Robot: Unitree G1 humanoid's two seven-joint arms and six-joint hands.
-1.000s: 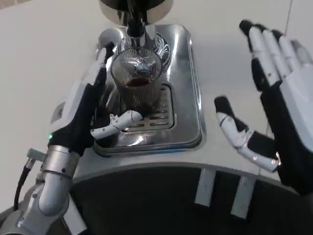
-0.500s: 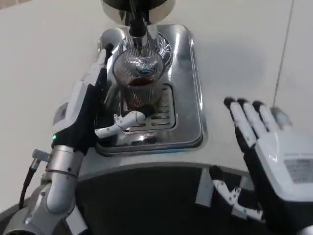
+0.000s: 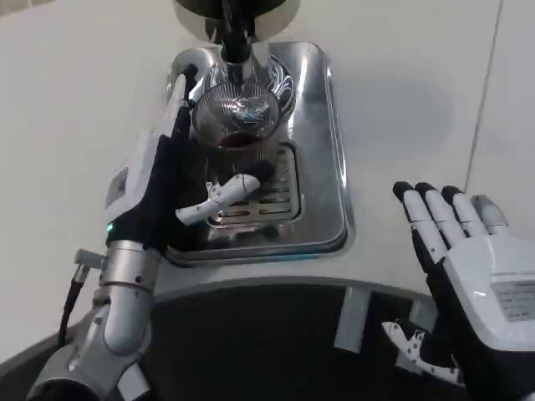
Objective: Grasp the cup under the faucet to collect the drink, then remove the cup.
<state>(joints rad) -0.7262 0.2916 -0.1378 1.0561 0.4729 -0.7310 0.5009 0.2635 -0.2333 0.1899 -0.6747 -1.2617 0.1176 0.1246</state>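
The cup (image 3: 236,134), a ribbed clear glass with dark drink in its lower part, stands on the slotted grate (image 3: 276,188) of the steel drip tray (image 3: 322,142), directly under the faucet (image 3: 234,46), whose dark spout points down into its mouth. The left hand (image 3: 163,180) wraps the cup from its left side: the fingers reach up along the glass toward the tray's far rim, the thumb (image 3: 219,197) lies across the grate just in front of the cup's base, and the palm sits against the glass, though how firmly it grips cannot be told from here. The silver left forearm (image 3: 125,288) runs down to the lower left corner. The tray rests on the white table (image 3: 75,100), with the machine's round dark body (image 3: 234,10) at the top edge. The right hand (image 3: 468,276) is well apart from the tray, low at the right, back upward, its fingers straight and slightly apart, holding nothing.
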